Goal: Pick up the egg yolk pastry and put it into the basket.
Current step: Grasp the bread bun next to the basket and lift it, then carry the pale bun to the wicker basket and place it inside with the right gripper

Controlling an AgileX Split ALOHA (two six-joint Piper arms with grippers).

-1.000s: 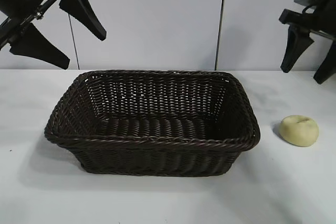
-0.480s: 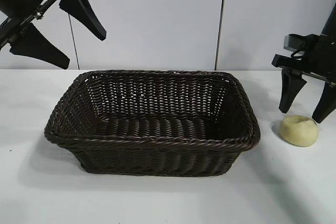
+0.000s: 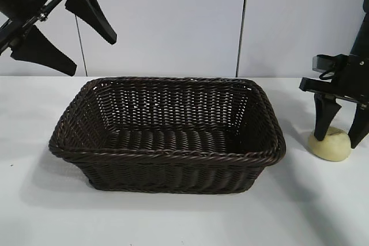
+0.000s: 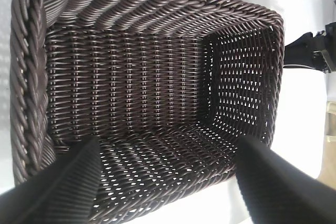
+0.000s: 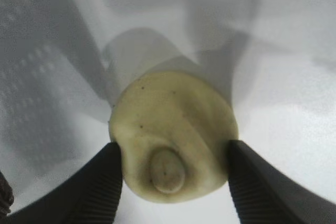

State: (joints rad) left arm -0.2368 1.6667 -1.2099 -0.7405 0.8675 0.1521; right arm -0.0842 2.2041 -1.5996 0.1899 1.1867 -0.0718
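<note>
The egg yolk pastry (image 3: 330, 143), a small pale yellow bun with a dimple, rests on the white table just right of the basket (image 3: 167, 155). My right gripper (image 3: 337, 139) has come down over it, one finger on each side. In the right wrist view both fingers (image 5: 105, 177) touch the flanks of the pastry (image 5: 173, 114), and the right gripper (image 5: 173, 150) is still closing on it. The left gripper (image 3: 89, 55) hangs open, high above the basket's left end. From the left wrist the left gripper (image 4: 168, 148) looks down into the empty basket (image 4: 31, 77).
The dark wicker basket fills the middle of the table, its right rim (image 3: 279, 142) a short way from the pastry. A pale wall with a vertical seam (image 3: 243, 21) stands behind. The right arm's gripper (image 4: 315, 56) shows beyond the basket in the left wrist view.
The right gripper dropped from above the table's right side down around the pastry, and its fingers closed in against the pastry's sides. The left arm and basket stayed still.
</note>
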